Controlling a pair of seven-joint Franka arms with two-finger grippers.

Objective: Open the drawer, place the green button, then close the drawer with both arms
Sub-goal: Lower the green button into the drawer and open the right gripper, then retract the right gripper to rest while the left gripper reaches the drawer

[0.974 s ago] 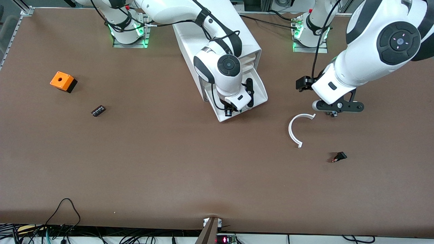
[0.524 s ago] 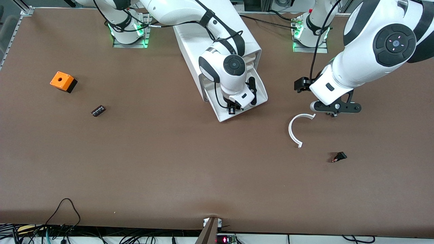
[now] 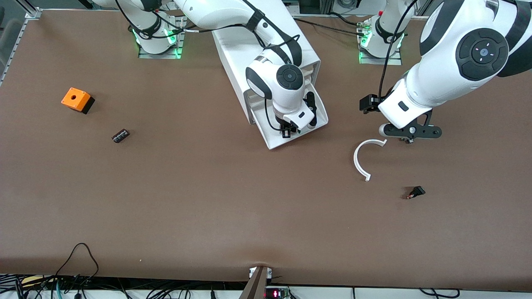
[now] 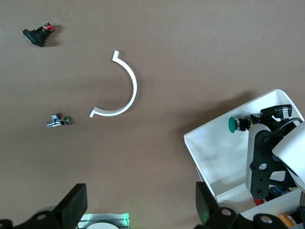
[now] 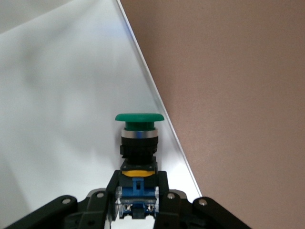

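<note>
The right gripper (image 5: 138,200) is pinching the button (image 5: 138,143) by its blue-and-yellow rear, green cap pointing away from the fingers, and is hanging over the pulled-out drawer (image 3: 320,120), close to the wall at the drawer's front edge. In the left wrist view the same green cap (image 4: 233,125) is showing just inside the white tray. The drawer is sticking out of the cabinet (image 3: 232,45) toward about 5 o'clock in the front view, with the right arm reaching down over it from its base at 11 o'clock.

The left gripper (image 3: 409,133) is waiting with its fingers spread wide and holding nothing, over bare table at roughly 3 o'clock from the drawer, just above one end of the white curved strip (image 3: 360,160). A small black-and-red switch (image 3: 415,192) is lying at about 5 o'clock from that strip; the orange box (image 3: 76,99) and a small dark part (image 3: 120,136) are sitting well apart toward the right arm's end of the table.

Judging progress: the opening looks done and the button is being carried in but not yet released, so letting go, withdrawing and pushing the drawer shut remain.

No readable brand, label or writing is showing anywhere.
</note>
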